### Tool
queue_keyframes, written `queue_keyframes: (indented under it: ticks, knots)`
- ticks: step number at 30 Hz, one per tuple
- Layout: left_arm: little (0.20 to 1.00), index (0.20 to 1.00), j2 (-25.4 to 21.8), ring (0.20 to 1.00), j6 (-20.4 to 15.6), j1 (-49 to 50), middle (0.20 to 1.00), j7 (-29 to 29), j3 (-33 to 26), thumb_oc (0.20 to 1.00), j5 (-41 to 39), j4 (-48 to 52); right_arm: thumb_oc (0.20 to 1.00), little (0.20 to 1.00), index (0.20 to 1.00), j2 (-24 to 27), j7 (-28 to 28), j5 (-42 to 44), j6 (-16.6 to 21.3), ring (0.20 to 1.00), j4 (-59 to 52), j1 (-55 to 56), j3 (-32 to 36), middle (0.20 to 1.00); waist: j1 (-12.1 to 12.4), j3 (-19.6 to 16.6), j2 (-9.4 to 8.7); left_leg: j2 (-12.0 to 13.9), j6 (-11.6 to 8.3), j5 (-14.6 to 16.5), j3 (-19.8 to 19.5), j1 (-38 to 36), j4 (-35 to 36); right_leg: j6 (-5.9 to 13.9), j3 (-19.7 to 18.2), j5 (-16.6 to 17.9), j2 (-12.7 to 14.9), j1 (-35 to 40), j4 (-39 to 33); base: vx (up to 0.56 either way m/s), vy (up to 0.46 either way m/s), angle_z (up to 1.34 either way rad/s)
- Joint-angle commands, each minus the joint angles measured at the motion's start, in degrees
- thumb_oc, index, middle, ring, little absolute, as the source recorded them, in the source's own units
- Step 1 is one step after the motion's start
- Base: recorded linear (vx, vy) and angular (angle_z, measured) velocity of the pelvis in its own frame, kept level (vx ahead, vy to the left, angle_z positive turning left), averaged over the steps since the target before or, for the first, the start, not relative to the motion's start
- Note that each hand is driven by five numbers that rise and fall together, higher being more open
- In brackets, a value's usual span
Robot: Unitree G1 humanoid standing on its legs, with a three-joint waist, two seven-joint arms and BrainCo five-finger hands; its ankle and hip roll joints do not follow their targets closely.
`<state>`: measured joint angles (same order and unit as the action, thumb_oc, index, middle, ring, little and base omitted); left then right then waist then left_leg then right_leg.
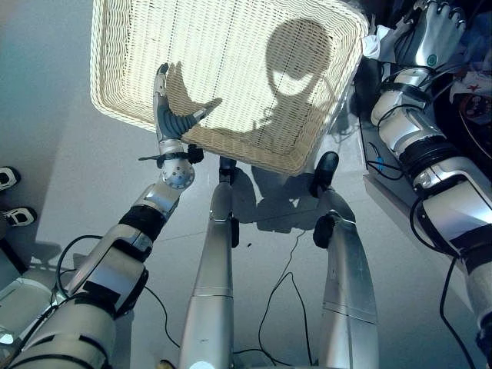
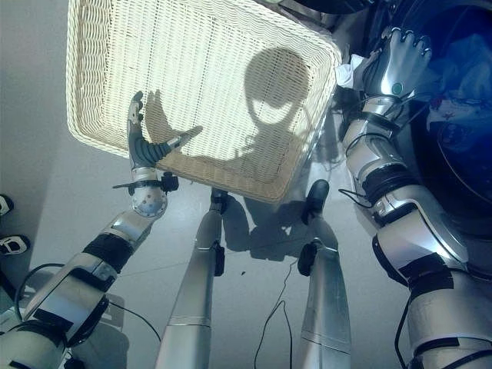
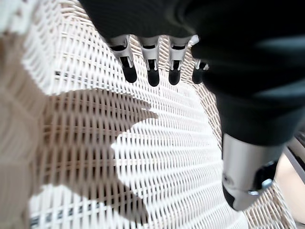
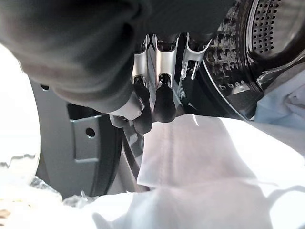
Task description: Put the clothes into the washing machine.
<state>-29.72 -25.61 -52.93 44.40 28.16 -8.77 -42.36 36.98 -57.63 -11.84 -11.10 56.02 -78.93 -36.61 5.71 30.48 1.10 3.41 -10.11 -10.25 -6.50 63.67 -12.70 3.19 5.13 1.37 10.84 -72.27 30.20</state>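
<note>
The white wicker basket [image 1: 138, 46] lies on the floor ahead, and I see no clothes in it. My left hand [image 1: 171, 115] hovers open over its near rim, fingers [image 3: 151, 71] straight and thumb spread. At the upper right my right hand [image 2: 400, 65] is at the mouth of the washing machine drum [image 4: 267, 28]. Its fingers [image 4: 162, 102] are curled against the thumb on a white cloth [image 4: 190, 162], which hangs below the hand and also shows beside the wrist as a white cloth [image 2: 346, 73]. Blue clothes [image 2: 465, 84] lie inside the drum.
The washing machine's dark front [image 4: 90, 138] stands on the right, close to the basket's right corner. A person's shoes [image 1: 9, 178] show at the left edge on the grey floor [image 1: 46, 92].
</note>
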Motion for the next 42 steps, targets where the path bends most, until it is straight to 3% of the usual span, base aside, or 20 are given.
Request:
queue_keyframes:
  ticks: [1, 8, 9, 10, 11, 15, 23, 33, 42]
  knots:
    - [1.000, 1.000, 2.6, 1.000, -2.1, -1.6, 1.000, 0.6, -2.5, 1.000, -0.6, -0.3, 0.200, 0.200, 0.200, 1.1, 3.0, -0.4, 0.8, 0.200, 0.6, 0.9, -3.8, 0.200, -1.0, -0.7, 4.56, -6.4, 6.80, 4.1, 2.8, 1.7, -4.5, 4.18, 4.6, 5.7, -3.5, 3.5, -7.8, 0.00, 0.000, 0.00]
    - [1.000, 1.000, 2.6, 1.000, -2.5, -1.2, 1.000, 1.1, -2.7, 1.000, -0.5, -0.1, 0.200, 0.200, 0.200, 1.3, 2.8, -0.3, 3.4, 0.200, -1.0, 3.2, -3.2, 0.200, -1.5, -0.7, 4.44, -6.1, 6.70, 4.1, 3.1, 1.7, -4.4, 4.23, 4.4, 5.8, -3.6, 3.4, -7.9, 0.00, 0.000, 0.00]
    - [1.000, 1.000, 2.6, 1.000, -2.4, -1.0, 1.000, 1.2, -2.7, 1.000, -0.3, 0.1, 0.285, 0.285, 0.285, 1.3, 2.3, 0.0, 4.1, 0.285, -1.7, 3.7, -2.9, 0.285, -1.6, -0.7, 4.42, -6.1, 6.69, 4.0, 3.1, 1.7, -4.4, 4.23, 4.4, 5.9, -3.7, 3.3, -7.8, 0.00, 0.000, 0.00]
    - [1.000, 1.000, 2.7, 1.000, -2.4, -0.7, 1.000, 1.5, -2.8, 1.000, -0.1, 0.3, 0.777, 0.777, 0.777, 1.3, 1.6, 0.1, 4.8, 0.777, -2.9, 4.5, -2.2, 0.777, -1.7, -0.7, 4.35, -6.0, 6.66, 4.0, 3.2, 1.8, -4.4, 4.25, 4.3, 5.8, -3.7, 3.1, -7.7, 0.00, 0.000, 0.00]
    - [1.000, 1.000, 2.8, 1.000, -2.5, -0.5, 1.000, 1.7, -2.9, 1.000, 0.1, 0.3, 1.000, 1.000, 1.000, 1.2, 1.4, -0.1, 5.3, 1.000, -3.9, 5.3, -1.6, 1.000, -1.9, -0.7, 4.30, -6.0, 6.61, 4.1, 3.2, 1.9, -4.3, 4.29, 4.2, 5.8, -3.8, 3.1, -7.8, 0.00, 0.000, 0.00]
    - [1.000, 1.000, 3.3, 1.000, -2.2, 0.4, 1.000, 2.5, -3.7, 1.000, 1.2, 1.3, 1.000, 1.000, 1.000, 0.8, 0.7, -0.7, 6.8, 1.000, -8.8, 9.2, 0.9, 1.000, -2.5, -0.7, 4.02, -5.9, 6.53, 4.1, 3.5, 2.2, -4.4, 4.34, 3.7, 5.7, -4.1, 2.7, -7.8, 0.00, 0.000, 0.00]
    - [1.000, 1.000, 3.7, 1.000, -2.8, 1.2, 1.000, 3.1, -4.6, 1.000, 1.8, 1.2, 1.000, 1.000, 1.000, -0.7, 2.2, -0.3, 5.9, 1.000, -13.2, 15.1, 2.4, 1.000, -3.6, -0.7, 3.85, -5.3, 6.27, 4.1, 4.2, 1.9, -4.2, 4.30, 3.0, 5.5, -4.4, 2.5, -7.6, 0.00, 0.000, 0.00]
    - [1.000, 1.000, 4.4, 1.000, -3.8, -0.6, 1.000, 2.4, -3.9, 1.000, 0.2, -0.9, 1.000, 1.000, 1.000, -2.9, 1.6, 1.1, 4.9, 1.000, -4.4, 13.3, 2.3, 1.000, -3.3, -0.7, 5.38, -5.1, 6.08, 3.6, 4.8, 1.5, -3.5, 4.29, 2.6, 5.8, -4.2, 2.7, -8.3, 0.00, 0.000, 0.00]
    - [1.000, 1.000, 4.5, 1.000, -3.4, -2.3, 1.000, 1.7, -2.7, 1.000, -1.0, -1.5, 1.000, 1.000, 1.000, -1.8, -0.6, 2.2, 1.9, 1.000, 3.5, 6.5, 0.8, 1.000, -2.2, -0.7, 6.51, -5.3, 6.20, 3.1, 4.5, 1.3, -3.0, 4.35, 2.9, 6.3, -3.9, 3.0, -9.0, 0.00, 0.000, 0.00]
